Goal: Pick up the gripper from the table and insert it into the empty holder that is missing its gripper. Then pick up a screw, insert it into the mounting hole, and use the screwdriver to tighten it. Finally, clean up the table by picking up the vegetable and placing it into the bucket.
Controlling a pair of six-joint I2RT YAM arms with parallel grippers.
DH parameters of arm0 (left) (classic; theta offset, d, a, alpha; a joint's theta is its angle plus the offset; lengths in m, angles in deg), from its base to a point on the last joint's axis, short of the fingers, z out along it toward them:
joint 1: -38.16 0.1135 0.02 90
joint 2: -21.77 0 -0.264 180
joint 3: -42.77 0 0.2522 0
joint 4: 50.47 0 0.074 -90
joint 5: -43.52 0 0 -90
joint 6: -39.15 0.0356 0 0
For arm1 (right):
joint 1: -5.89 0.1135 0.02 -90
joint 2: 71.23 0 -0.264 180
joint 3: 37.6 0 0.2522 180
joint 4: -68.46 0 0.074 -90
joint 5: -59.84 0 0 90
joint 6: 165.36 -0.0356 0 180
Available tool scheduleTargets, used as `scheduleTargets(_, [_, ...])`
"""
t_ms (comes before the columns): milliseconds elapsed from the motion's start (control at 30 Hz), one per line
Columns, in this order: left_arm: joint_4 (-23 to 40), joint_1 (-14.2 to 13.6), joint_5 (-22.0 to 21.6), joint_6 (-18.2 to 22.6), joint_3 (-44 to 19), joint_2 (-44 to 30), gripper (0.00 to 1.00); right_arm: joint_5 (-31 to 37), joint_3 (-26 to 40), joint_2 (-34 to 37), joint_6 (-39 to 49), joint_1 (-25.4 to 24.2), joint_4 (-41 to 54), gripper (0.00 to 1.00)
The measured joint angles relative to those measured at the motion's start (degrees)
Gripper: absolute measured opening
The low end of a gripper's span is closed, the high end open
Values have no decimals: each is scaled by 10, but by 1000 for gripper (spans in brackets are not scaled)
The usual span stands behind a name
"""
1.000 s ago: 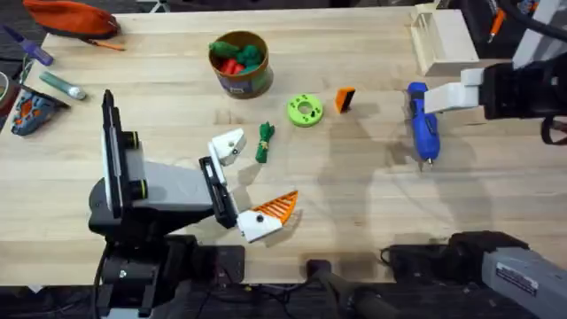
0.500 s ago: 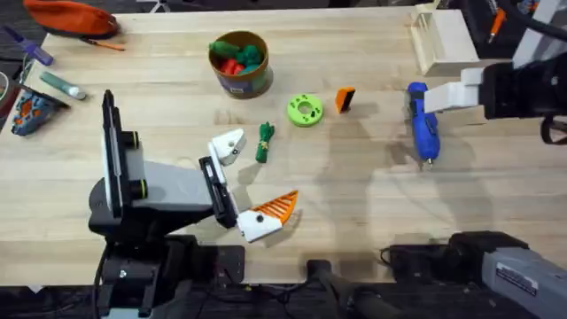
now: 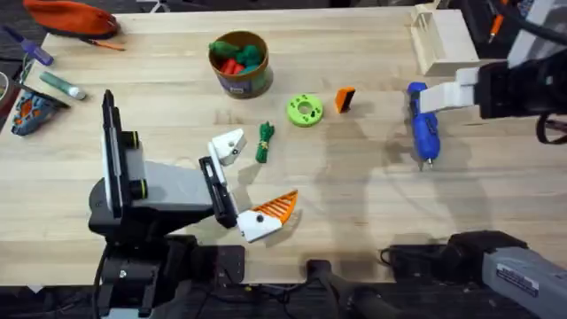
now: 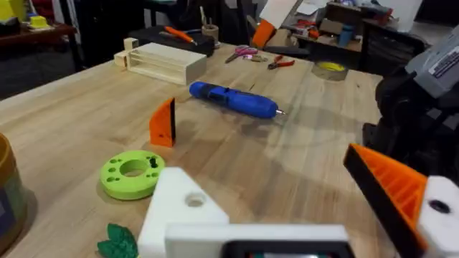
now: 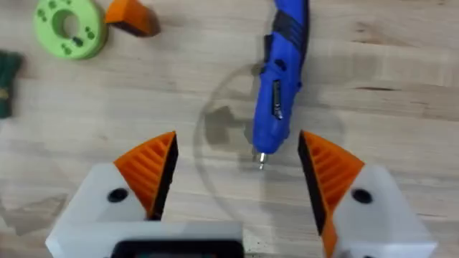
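Pale wood planks ran the width of the table [image 3: 372,204], and the clutter of the job lay across its middle. On the left, the left gripper [image 3: 244,186] hung well above the boards with its jaw spread and nothing between. One side carried an orange ribbed pad [image 3: 280,206]; the other was only the bare white holder [image 3: 228,145], still missing its finger. Just beside that holder lay the green vegetable [image 3: 264,142], and farther back stood the bucket [image 3: 239,64], already holding a few toy pieces.

Moving right came the lime disc [image 3: 305,110], and just beyond it the small orange gripper [image 3: 345,99] finger, standing on the table with its black face turned toward the right side. It sat between the two arms, apart from both, though I judged it closer to the right one.

Farther right lay the blue screwdriver [image 3: 423,124], its long axis running front to back, tip toward the arms' bases. The right gripper [image 5: 237,179] hung above it, released and wide, the tip [image 5: 261,159] lying nearer the right-hand of the two orange pads. To my eye the orange piece lay leftward of that claw, past the screwdriver, so the right arm would have to swing left to reach it.
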Motion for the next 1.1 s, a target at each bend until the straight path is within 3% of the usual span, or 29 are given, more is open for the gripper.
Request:
scheduleTargets(167, [0, 0, 0, 0, 0, 0, 985, 1, 37, 36, -4, 48, 26, 947])
scheduleTargets(567, [0, 0, 0, 0, 0, 0, 986, 5, 203, 245, -19, 138, 57, 947])
scheduleTargets(867, [0, 0, 0, 0, 0, 0, 987, 5, 359, 410, -20, 157, 137, 947])
scheduleTargets(1100, [0, 0, 0, 0, 0, 0, 986, 5, 391, 472, -32, 170, 135, 947])
